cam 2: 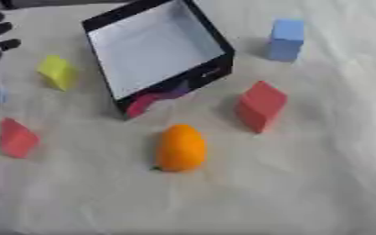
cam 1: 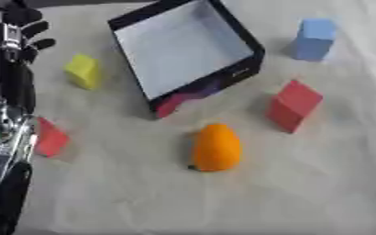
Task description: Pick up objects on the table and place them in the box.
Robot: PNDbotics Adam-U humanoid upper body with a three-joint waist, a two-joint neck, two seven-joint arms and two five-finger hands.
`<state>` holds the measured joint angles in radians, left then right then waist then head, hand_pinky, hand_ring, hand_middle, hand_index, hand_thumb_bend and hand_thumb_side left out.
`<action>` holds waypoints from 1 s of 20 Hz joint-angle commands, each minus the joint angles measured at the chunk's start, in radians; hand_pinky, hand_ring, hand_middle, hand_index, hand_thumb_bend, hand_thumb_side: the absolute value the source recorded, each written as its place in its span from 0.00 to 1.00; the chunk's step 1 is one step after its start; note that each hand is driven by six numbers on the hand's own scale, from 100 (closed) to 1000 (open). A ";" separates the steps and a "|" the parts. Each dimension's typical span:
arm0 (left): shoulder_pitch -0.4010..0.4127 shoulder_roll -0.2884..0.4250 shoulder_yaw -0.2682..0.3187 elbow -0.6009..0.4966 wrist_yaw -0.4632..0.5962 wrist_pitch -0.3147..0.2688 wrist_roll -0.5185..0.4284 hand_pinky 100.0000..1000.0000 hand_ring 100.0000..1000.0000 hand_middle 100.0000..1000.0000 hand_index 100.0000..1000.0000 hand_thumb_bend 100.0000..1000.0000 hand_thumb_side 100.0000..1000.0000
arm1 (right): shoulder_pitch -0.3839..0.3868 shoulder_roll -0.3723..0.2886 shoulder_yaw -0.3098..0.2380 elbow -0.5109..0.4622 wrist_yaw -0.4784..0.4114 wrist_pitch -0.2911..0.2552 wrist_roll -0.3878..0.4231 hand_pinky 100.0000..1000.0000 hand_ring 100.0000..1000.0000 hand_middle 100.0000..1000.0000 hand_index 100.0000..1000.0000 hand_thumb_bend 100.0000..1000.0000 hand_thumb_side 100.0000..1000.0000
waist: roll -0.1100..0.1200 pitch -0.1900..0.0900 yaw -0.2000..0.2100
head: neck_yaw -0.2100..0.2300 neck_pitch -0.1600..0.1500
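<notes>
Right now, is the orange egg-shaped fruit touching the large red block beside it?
Apart. The left eye view shows a plain strip of white cloth between the orange egg-shaped fruit and the large red block.

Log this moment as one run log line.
left robot hand: open, raised at far left | box: empty | orange, blocks: on table | right hand: unseen

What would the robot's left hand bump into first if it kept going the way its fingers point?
Probably nothing: the left robot hand points toward the far table edge, and the yellow block sits off to its side, though depth is unclear.
</notes>
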<state>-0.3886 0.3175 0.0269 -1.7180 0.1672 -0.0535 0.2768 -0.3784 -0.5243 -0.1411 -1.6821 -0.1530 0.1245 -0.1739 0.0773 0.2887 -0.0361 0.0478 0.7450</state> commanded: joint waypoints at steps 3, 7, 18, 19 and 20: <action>-0.011 0.018 0.003 -0.013 -0.002 -0.001 -0.001 0.68 0.76 0.69 0.70 0.24 0.73 | -0.010 -0.032 -0.006 -0.006 0.006 -0.002 0.003 0.71 0.84 0.79 0.84 0.00 0.65 | -0.004 -0.022 0.001 | 0.003 -0.004; -0.010 0.018 0.003 -0.013 -0.002 -0.001 -0.001 0.68 0.76 0.69 0.70 0.24 0.73 | -0.011 -0.031 -0.006 -0.006 0.006 -0.001 0.003 0.71 0.84 0.79 0.85 0.00 0.65 | -0.005 -0.022 0.003 | 0.006 -0.013; -0.002 0.029 0.005 -0.008 -0.008 0.000 0.002 0.68 0.76 0.69 0.70 0.24 0.74 | -0.091 -0.188 0.051 0.001 -0.046 -0.003 0.047 0.73 0.86 0.82 0.86 0.00 0.60 | -0.021 -0.026 0.014 | 0.020 -0.033; 0.000 0.031 0.005 -0.007 -0.008 0.000 0.002 0.68 0.76 0.69 0.70 0.24 0.74 | -0.105 -0.226 0.065 0.001 -0.057 -0.005 0.059 0.73 0.86 0.82 0.86 0.00 0.59 | -0.023 -0.027 0.013 | 0.021 -0.032; 0.001 0.033 0.005 -0.007 -0.009 0.000 0.002 0.68 0.76 0.69 0.70 0.24 0.74 | -0.119 -0.265 0.080 0.001 -0.067 -0.006 0.075 0.73 0.87 0.82 0.87 0.00 0.59 | -0.025 -0.028 0.012 | 0.020 -0.031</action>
<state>-0.3802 0.3200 0.0271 -1.7168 0.1635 -0.0536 0.2772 -0.4806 -0.7139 -0.0679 -1.6728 -0.2056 0.1215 -0.1135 0.0694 0.2880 -0.0235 0.0645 0.7264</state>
